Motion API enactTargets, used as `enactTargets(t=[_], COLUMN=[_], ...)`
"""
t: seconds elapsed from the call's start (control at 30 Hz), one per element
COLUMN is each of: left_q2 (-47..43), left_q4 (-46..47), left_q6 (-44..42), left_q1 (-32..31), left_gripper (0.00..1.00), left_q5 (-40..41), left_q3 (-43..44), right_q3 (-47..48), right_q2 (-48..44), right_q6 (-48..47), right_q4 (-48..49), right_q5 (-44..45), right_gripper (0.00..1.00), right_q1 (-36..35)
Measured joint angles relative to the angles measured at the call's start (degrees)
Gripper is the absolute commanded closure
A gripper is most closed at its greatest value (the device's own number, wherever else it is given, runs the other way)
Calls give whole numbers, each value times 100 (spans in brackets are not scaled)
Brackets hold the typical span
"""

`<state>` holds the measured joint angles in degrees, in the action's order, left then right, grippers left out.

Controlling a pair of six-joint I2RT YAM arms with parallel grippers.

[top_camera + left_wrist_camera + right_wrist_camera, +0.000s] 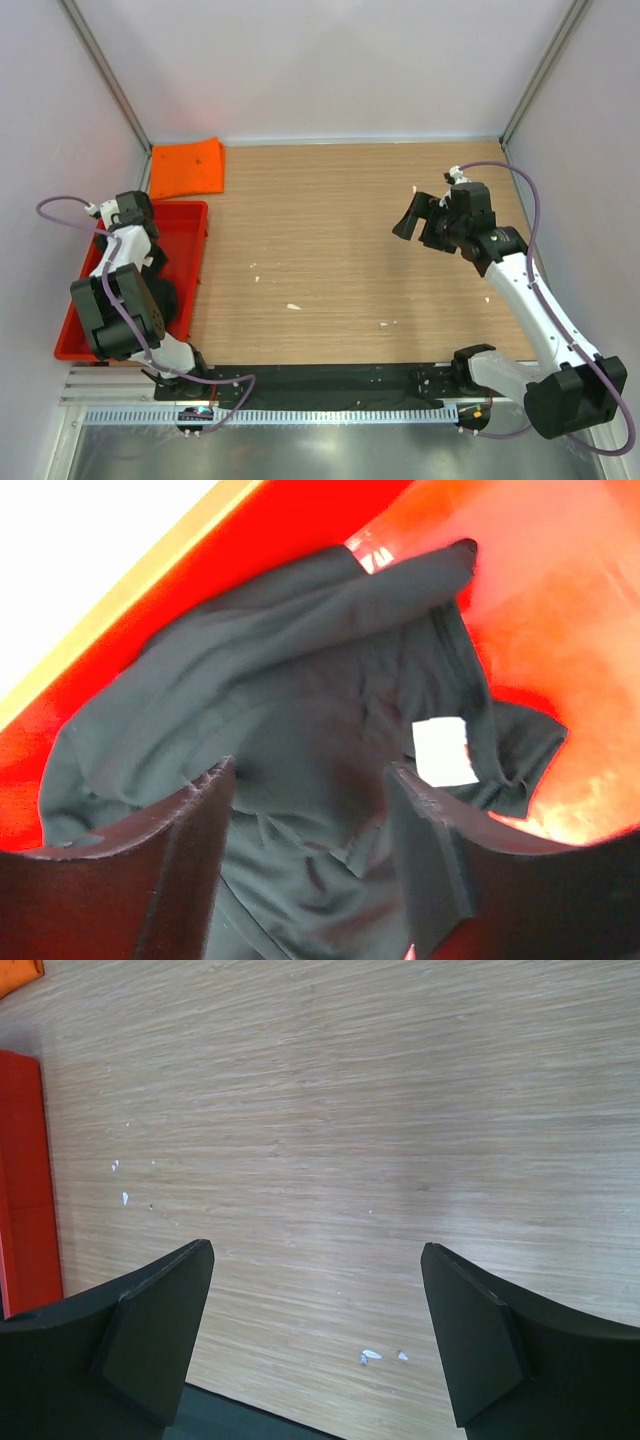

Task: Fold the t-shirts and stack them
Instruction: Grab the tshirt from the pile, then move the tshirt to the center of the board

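Note:
A black t-shirt with a small white tag lies crumpled in the red tray. My left gripper is open just above it, with cloth between its fingers. In the top view the left gripper hangs over the tray and the arm hides most of that shirt. A bright orange t-shirt lies folded at the back left of the table. My right gripper is open and empty above the bare wood. No magenta-pink t-shirt is in view.
The red tray stands along the table's left edge and shows at the left of the right wrist view. Small white scraps dot the wooden top. A black mat runs along the near edge. Walls close in the sides and the back.

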<state>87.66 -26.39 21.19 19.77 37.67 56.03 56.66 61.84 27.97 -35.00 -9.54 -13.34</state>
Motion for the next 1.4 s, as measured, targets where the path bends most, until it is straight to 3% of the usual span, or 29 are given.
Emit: enactTargets(t=[0.2,0.33,0.4,0.43,0.57,0.83,1.03,1.23,1.4], left_q2=[59,243,431,505,595,448,-92,-308,-553], left_q4=[-46,-201,-330,-389,-935,-1676,-1196,-280,103], left_q6=[229,455,562,586,758,1751,2015,1572,1056], left_q1=[170,175,175,177,177,-166,-1316,-3563,-5324], left_gripper=[40,54,70,98,100,100,100,100,100], left_q5=[-140,-214,-236,-243,-262,-426,-1290,-1709,-1777], left_q3=[24,44,120,164,667,3088,4358,5619,5407], right_q3=[7,22,24,26,35,35,37,72,240], right_q2=[120,212,245,258,269,271,271,284,382], right_q6=[-22,-20,-20,-20,-4,120,175,219,199], right_q4=[-22,-15,-15,-15,-11,-9,-24,-105,-306], right_q5=[-4,-4,-4,-4,-2,-2,22,155,352], right_gripper=[9,9,9,9,9,10,10,10,10], right_q1=[-33,-44,-46,-46,-48,-70,-118,-129,-133])
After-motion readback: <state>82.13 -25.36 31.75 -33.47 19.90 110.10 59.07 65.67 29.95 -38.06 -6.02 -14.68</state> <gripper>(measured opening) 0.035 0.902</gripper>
